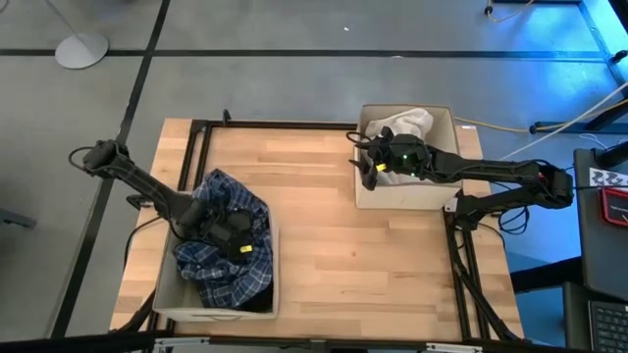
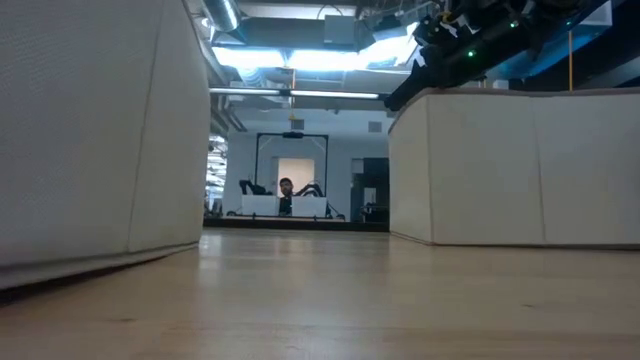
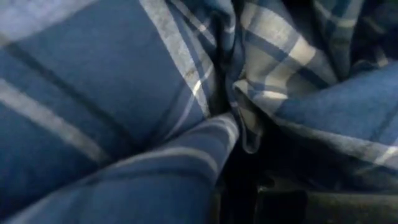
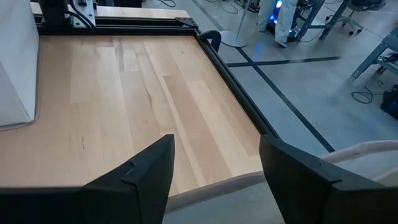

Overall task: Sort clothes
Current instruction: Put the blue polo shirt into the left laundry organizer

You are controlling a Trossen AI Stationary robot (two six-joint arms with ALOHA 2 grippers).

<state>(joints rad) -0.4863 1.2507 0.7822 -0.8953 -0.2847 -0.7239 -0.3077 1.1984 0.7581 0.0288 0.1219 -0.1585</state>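
The blue-and-white plaid shirt [image 1: 221, 260] lies bunched in the beige bin [image 1: 167, 306] at the table's near left, one part hanging over the bin's far rim. My left gripper [image 1: 234, 233] is down in the shirt, whose cloth [image 3: 155, 93] fills the left wrist view. A white piece [image 1: 407, 122] lies in the far end of the beige bin [image 1: 412, 196] at the far right. My right gripper [image 4: 217, 168] is open and empty above that bin's left rim [image 4: 217, 190]. The dark grey-black piece shows under the shirt, and the dark green piece is out of view.
Bare wooden tabletop [image 1: 324, 226] lies between the two bins. A black frame [image 1: 275, 125] runs along the table's edges. In the low view the left bin's wall [image 2: 90, 130] and the right bin's wall [image 2: 520, 165] stand either side of the open middle.
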